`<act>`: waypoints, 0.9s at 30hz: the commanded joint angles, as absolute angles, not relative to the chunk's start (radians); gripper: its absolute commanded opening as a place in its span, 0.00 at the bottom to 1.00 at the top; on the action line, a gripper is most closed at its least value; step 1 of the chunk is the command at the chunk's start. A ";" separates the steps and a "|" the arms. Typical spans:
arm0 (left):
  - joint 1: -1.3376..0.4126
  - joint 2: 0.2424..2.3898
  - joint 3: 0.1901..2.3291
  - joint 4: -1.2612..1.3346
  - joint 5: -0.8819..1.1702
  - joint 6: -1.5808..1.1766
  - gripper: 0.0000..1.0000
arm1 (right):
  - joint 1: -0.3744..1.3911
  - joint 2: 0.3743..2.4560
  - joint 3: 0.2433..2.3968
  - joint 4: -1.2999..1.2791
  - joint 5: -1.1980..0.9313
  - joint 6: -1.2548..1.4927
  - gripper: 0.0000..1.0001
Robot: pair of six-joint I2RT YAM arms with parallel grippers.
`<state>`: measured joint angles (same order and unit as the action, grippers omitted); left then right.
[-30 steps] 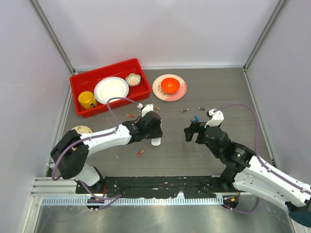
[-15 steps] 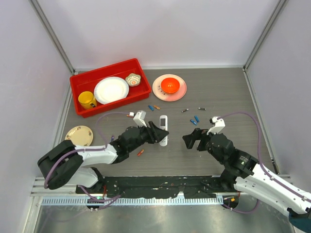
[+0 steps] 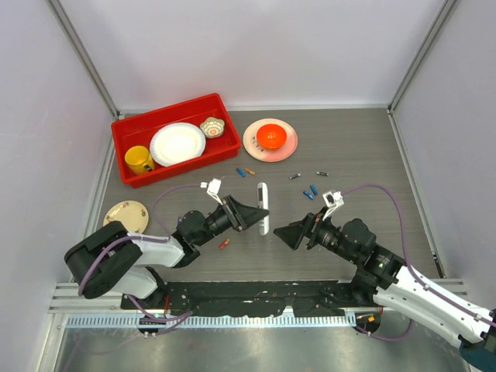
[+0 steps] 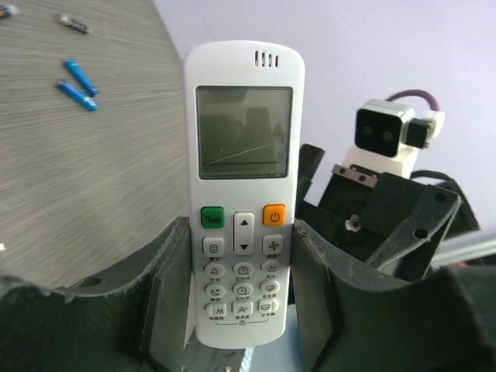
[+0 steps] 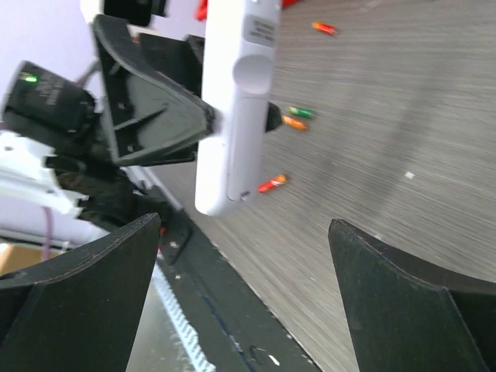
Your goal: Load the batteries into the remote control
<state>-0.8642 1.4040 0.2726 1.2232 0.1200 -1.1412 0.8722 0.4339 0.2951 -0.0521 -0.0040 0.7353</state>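
The remote control (image 3: 262,208), down at bench (image 3: 356,147) level under the left pincer (image 3: 254,214) a second ago, is now held clear of the surface. It is pinched low on its body by that pincer, with the keypad turned toward the left wrist camera. The right pincer (image 3: 280,232), spread fully and empty, has been brought in close to the remote's back. The handset is thus presented for loading, yet no cell has been collected: the batteries (image 3: 312,191) are left scattered on the bench around the arms.

No brand name can be made out. A blank display (image 4: 244,132), a green key (image 4: 212,217) and an orange power key (image 4: 274,216) are shown on the front, and the smaller keys carry captions too fine to be read. A grey label (image 5: 262,29) is seen on the back, its print blurred. The battery recess may lie just below it, though that cannot be confirmed.
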 commanded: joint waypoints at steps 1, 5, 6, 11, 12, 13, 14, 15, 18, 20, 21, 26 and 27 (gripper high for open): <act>-0.859 1.342 0.296 1.548 0.207 -1.176 0.00 | 0.870 0.422 0.284 0.169 -0.129 0.779 0.95; -0.859 1.339 0.334 1.546 0.264 -1.207 0.00 | 0.871 0.480 0.256 0.309 -0.169 0.804 0.95; -0.859 1.336 0.337 1.548 0.261 -1.207 0.00 | 0.870 0.488 0.244 0.339 -0.181 0.822 0.95; -0.859 1.302 0.341 1.548 0.255 -1.204 0.00 | 0.871 0.564 0.224 0.475 -0.213 0.860 0.94; -0.859 1.302 0.347 1.548 0.261 -1.206 0.00 | 0.870 0.581 0.210 0.495 -0.213 0.868 0.94; -0.859 1.302 0.348 1.548 0.265 -1.209 0.00 | 0.868 0.586 0.200 0.544 -0.215 0.888 0.94; -0.861 1.302 0.351 1.548 0.268 -1.212 0.00 | 0.870 0.589 0.192 0.570 -0.218 0.897 0.94; -0.859 1.302 0.353 1.548 0.275 -1.215 0.00 | 0.870 0.600 0.181 0.590 -0.219 0.905 0.94; -0.859 1.296 0.354 1.548 0.281 -1.218 0.00 | 0.862 0.615 0.163 0.664 -0.232 0.930 0.93; -0.861 1.293 0.359 1.548 0.285 -1.219 0.00 | 0.847 0.630 0.152 0.736 -0.261 0.956 0.93; -0.861 1.295 0.360 1.548 0.287 -1.221 0.00 | 0.839 0.638 0.147 0.759 -0.270 0.963 0.93; -0.862 1.301 0.367 1.548 0.296 -1.223 0.00 | 0.801 0.710 0.141 0.854 -0.308 1.002 0.91; -0.862 1.302 0.367 1.548 0.296 -1.224 0.00 | 0.796 0.721 0.147 0.856 -0.314 1.006 0.90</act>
